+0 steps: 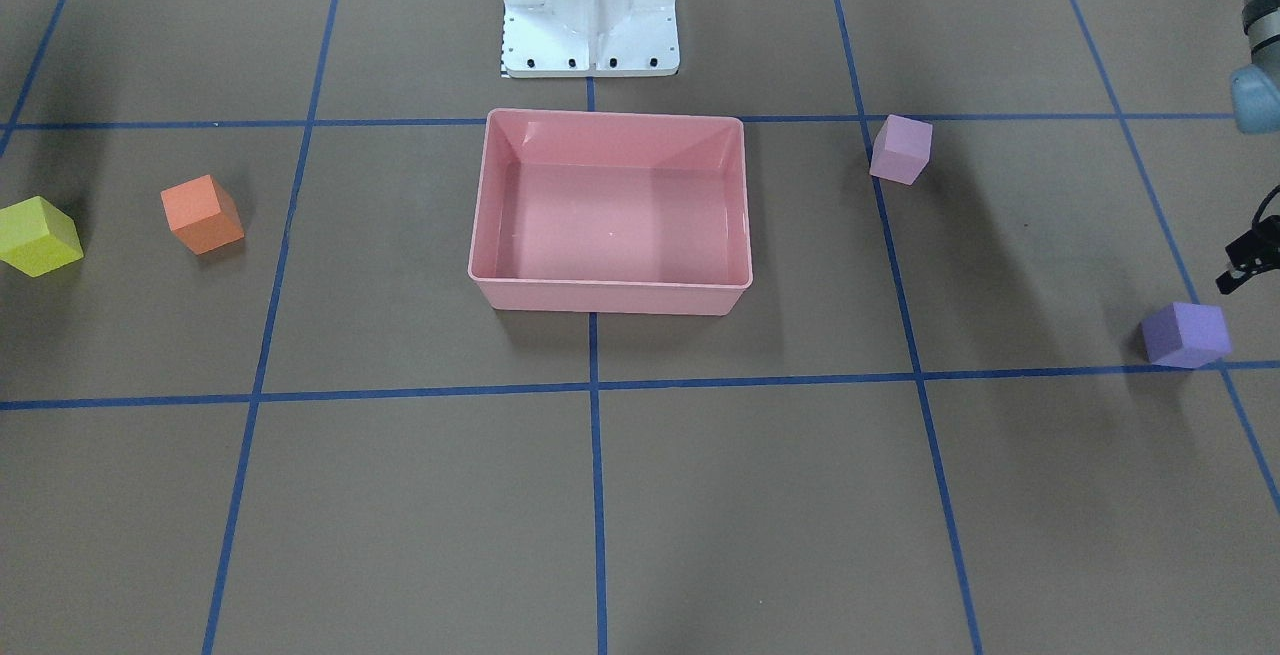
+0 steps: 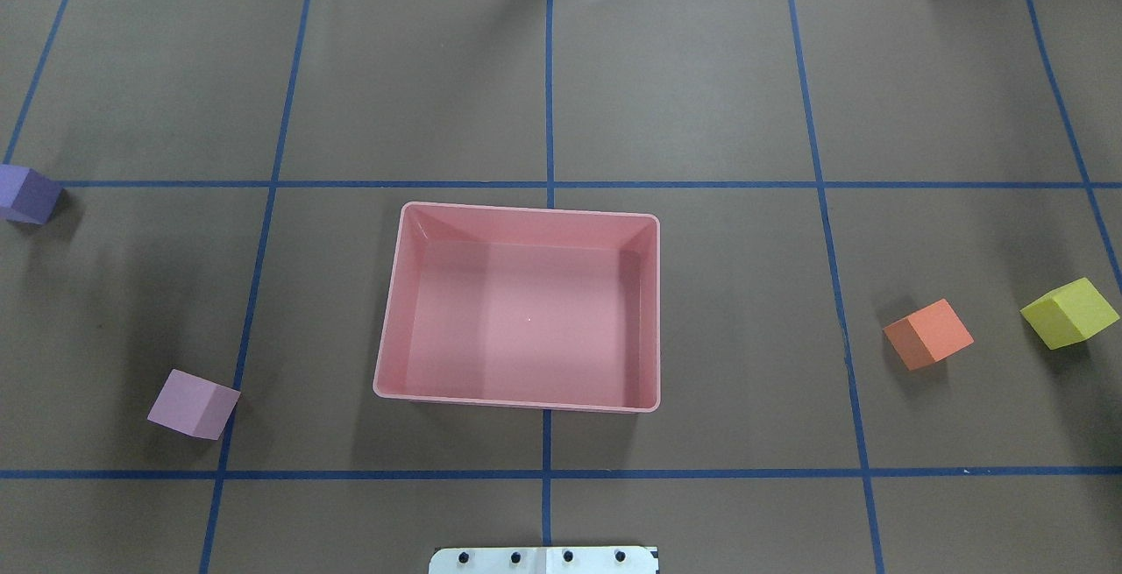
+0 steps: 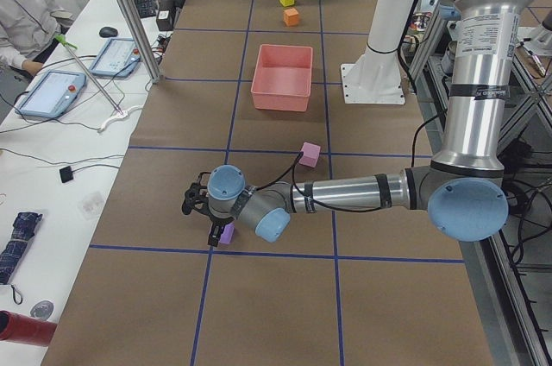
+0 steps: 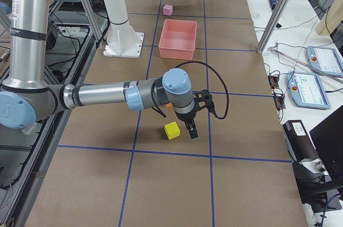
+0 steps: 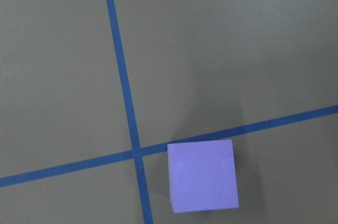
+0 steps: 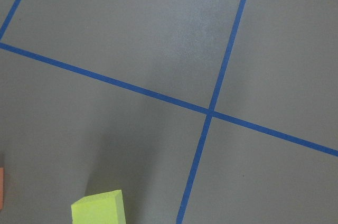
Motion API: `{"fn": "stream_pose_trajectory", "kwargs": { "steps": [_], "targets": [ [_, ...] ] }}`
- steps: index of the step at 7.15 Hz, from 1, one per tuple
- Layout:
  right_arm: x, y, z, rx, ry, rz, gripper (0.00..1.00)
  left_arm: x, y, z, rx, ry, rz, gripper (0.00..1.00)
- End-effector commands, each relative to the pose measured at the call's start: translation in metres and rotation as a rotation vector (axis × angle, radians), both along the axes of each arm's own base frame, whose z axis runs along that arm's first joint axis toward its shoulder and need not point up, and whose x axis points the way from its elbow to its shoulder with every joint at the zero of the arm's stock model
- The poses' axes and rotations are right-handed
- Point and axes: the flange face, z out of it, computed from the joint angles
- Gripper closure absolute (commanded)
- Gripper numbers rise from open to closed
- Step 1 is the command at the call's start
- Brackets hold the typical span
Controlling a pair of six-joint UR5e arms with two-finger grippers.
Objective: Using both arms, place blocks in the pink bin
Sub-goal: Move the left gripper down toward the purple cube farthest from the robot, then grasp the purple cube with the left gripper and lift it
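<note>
Four small matte cubes lie on the brown paper-covered worktop [image 2: 701, 74] with its blue tape grid, none of them in the bin so far. Farthest left in the overhead view sits the darker purple cube [image 2: 26, 193], just beside a tape crossing. The left arm [image 3: 345, 193] reaches low over it, and its jaws stand wide apart. Further right and nearer the robot is the pale pink-lilac cube [image 2: 193, 403], turned a little off the grid. The shallow salmon-pink plastic bin [image 2: 396, 329] sits at the centre, holding nothing, well apart from every cube. Right of it come the orange cube [image 2: 927, 334] and then the yellow cube [image 2: 1069, 313], near each other and both askew. The right arm [image 4: 107, 96] hangs just beside the yellow one, and its jaws stand wide apart too. These cubes look light and stiff, perhaps foam, with matte faces that should hold without slipping and little risk of breaking. The best hold is probably across two opposite flat side faces, with the jaws turned square to each cube's own skew. Pinching across corners could twist it loose.
</note>
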Motion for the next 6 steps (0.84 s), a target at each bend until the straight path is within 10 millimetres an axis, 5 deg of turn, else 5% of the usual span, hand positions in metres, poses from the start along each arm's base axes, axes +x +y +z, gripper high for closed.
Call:
{"fn": "stream_pose_trajectory", "kwargs": {
  "steps": [1, 5, 6],
  "targets": [
    [0.0, 0.0, 0.003, -0.005, -0.001, 0.001, 0.0, 0.044, -0.018, 0.01, 0.003, -0.044, -0.008, 0.0],
    [0.0, 0.0, 0.006, -0.01, -0.001, 0.0, 0.0, 0.072, -0.011, 0.016, -0.001, -0.051, 0.043, 0.0],
    [0.0, 0.0, 0.007, -0.013, -0.001, 0.0, 0.0, 0.073, -0.01, 0.017, 0.0, -0.056, 0.045, 0.1]
  ]
}}
